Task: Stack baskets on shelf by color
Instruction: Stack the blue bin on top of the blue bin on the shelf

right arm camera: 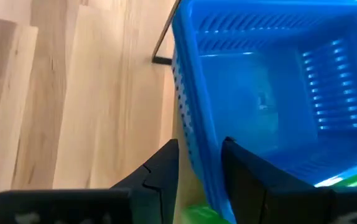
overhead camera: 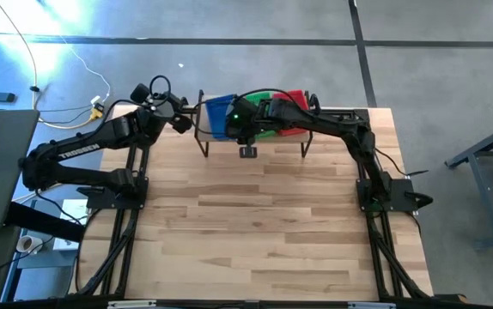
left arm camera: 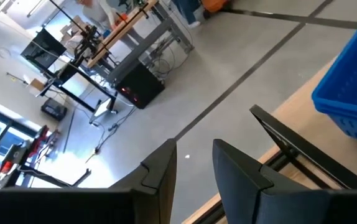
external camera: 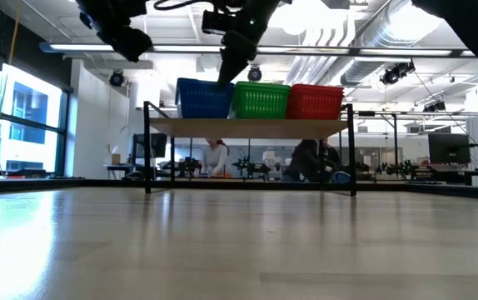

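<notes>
Baskets, blue (external camera: 205,98), green (external camera: 261,100) and red (external camera: 316,101), sit on the far shelf (external camera: 247,127); light, stiff mesh, best pinched by a wall, as the right end effector (right arm camera: 198,163) straddles the blue one's, left end effector (left arm camera: 194,168) apart, empty.

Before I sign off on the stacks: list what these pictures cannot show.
- High view: right arm covers most of the green basket.
- Low view: how many baskets sit in the blue stack cannot be told.
- Right wrist view: blue basket's wall runs between the jaws; contact unclear.
</notes>
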